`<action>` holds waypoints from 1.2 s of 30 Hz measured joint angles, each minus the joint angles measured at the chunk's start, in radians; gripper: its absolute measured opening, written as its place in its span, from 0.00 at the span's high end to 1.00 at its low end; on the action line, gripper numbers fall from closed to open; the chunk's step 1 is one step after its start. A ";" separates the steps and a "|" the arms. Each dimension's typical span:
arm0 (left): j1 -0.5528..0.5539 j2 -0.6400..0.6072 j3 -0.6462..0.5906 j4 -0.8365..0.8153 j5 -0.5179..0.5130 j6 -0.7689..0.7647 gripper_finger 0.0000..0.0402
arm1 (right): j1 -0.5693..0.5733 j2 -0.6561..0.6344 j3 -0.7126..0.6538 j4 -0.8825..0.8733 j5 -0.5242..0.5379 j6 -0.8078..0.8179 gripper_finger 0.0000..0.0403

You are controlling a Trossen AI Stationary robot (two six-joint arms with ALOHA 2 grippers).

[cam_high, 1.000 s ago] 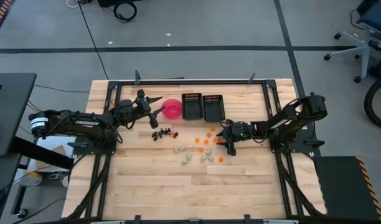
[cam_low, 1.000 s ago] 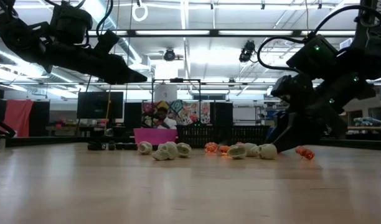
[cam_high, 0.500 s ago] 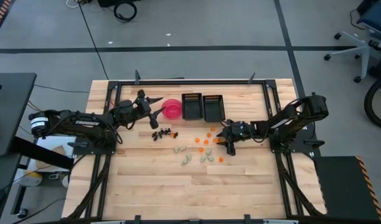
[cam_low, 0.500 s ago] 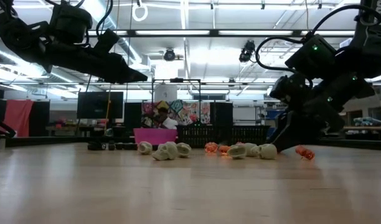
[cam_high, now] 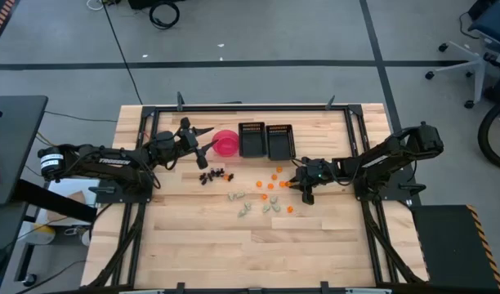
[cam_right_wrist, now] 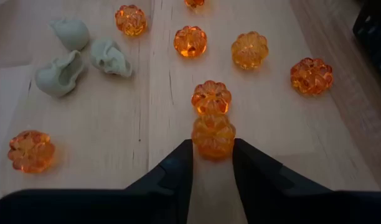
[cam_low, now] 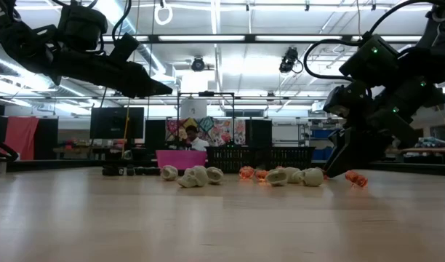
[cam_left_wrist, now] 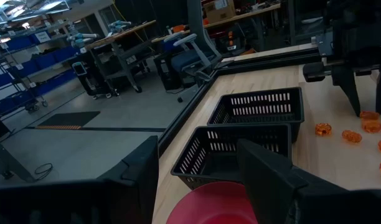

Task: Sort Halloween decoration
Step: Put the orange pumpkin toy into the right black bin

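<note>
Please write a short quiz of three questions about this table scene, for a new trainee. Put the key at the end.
1. True or false: the right gripper has its fingers around an orange pumpkin.
2. The left gripper hovers over: A) the pink bowl, B) the skulls, C) a black tray.
3. What colour are the pieces nearest the bowl?

Key: 1 true; 2 A; 3 black.

dark pieces clustered mid-table | orange pieces scattered | pale pieces scattered nearer front
</note>
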 joint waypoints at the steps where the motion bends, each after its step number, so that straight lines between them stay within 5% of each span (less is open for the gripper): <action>1: 0.000 0.000 0.000 0.000 0.000 0.000 0.53 | 0.001 0.003 0.000 0.002 0.000 0.001 0.73; 18: 0.000 0.000 0.000 0.005 0.000 -0.010 0.53 | 0.001 0.111 0.004 0.149 0.030 0.014 0.52; 36: 0.000 0.000 0.000 0.004 0.000 -0.023 0.53 | 0.000 0.112 0.003 0.171 0.064 0.015 0.73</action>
